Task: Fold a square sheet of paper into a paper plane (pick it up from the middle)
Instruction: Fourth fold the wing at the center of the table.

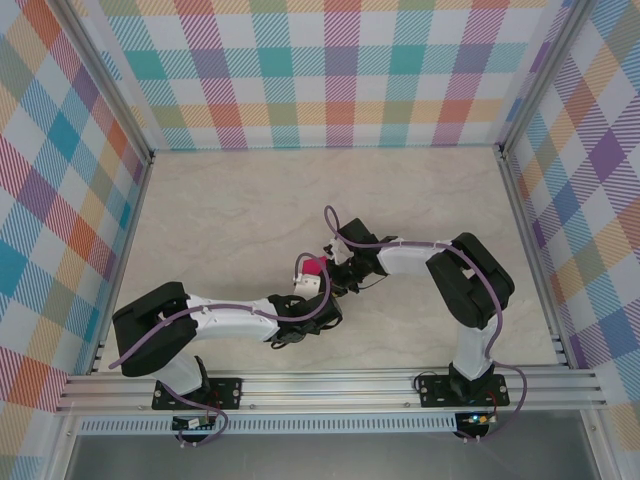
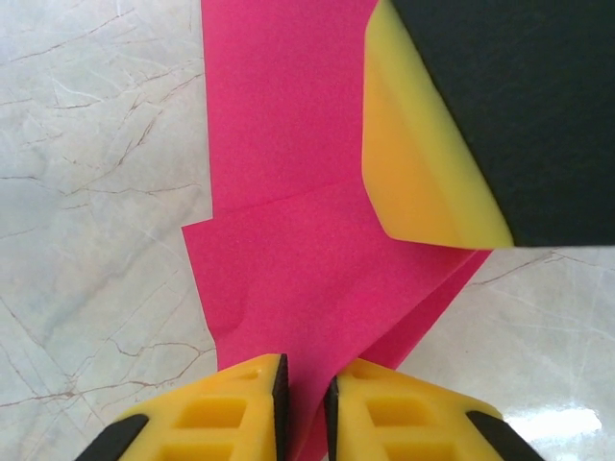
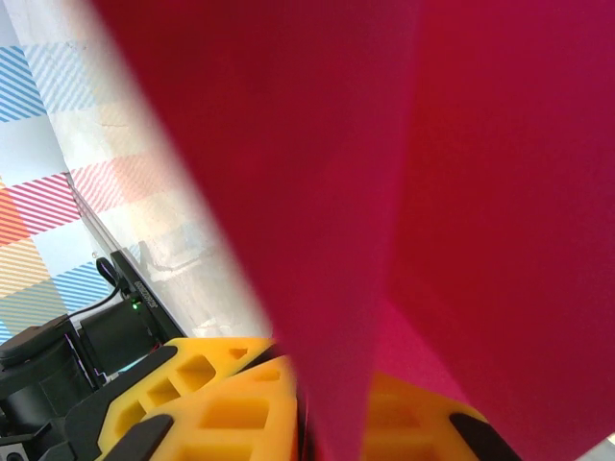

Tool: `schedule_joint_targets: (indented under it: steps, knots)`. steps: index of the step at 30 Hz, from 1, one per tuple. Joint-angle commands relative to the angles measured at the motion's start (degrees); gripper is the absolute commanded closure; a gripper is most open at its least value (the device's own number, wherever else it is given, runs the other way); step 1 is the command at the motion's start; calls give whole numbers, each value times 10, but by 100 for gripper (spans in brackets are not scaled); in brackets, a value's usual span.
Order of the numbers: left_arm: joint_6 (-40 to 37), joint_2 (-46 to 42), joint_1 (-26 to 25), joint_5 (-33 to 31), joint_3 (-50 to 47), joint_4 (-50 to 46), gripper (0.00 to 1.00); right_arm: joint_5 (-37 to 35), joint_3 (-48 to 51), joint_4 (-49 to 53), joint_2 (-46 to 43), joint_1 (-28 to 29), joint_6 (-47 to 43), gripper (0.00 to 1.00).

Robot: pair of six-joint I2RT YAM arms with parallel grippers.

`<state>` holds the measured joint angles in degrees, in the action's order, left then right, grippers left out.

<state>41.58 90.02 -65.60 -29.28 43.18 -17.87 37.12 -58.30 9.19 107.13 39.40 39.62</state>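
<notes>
The square sheet of paper (image 1: 313, 266) is magenta-pink, folded and creased, and held up just above the middle of the table where the two arms meet. In the left wrist view the paper (image 2: 288, 192) hangs over the marble top, its lower edge pinched in my left gripper (image 2: 306, 375), whose jaws stand nearly together. One yellow and black finger (image 2: 432, 144) of the right gripper holds the sheet's far part. In the right wrist view the paper (image 3: 384, 173) runs down between the yellow fingers of my right gripper (image 3: 332, 389), which is shut on it. From above, the left gripper (image 1: 311, 284) and right gripper (image 1: 336, 263) sit close together.
The marble table (image 1: 230, 210) is walled by plaid panels (image 1: 330, 70) at the back and both sides. An aluminium rail (image 1: 330, 385) with the arm bases runs along the near edge. Purple cables loop over both arms.
</notes>
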Motion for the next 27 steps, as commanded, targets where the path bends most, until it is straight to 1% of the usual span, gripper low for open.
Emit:
schedule_joint_targets:
  steps: [1, 5, 7, 10, 14, 16, 17, 22, 27]
  knots:
    - [13, -1, -11, -13, -10, -3, 84, 4, -14, 12, -1, 2, 0, 87]
    - [16, -2, -12, -21, -9, -16, 89, 3, -11, 9, -4, 2, 3, 85]
    - [17, -9, -12, -23, -12, -18, 94, 1, -10, 11, -9, 2, 2, 84]
    - [24, -25, -10, -28, -24, -12, 95, -13, -10, 21, -19, 2, -2, 79]
    - [18, -43, -3, -13, -38, 5, 96, -29, -14, 40, -37, 1, -11, 73]
    - [12, -55, 2, 0, -50, 15, 97, -45, -13, 53, -53, -2, -17, 67]
    - [8, -60, 4, 8, -56, 39, 97, -51, -10, 55, -62, -4, -18, 66]
    - [-16, -98, 25, 63, -91, 93, 98, -75, 16, 53, -112, -22, -19, 61]
    - [-28, -127, 47, 105, -121, 126, 98, -101, 43, 47, -157, -35, -16, 55]
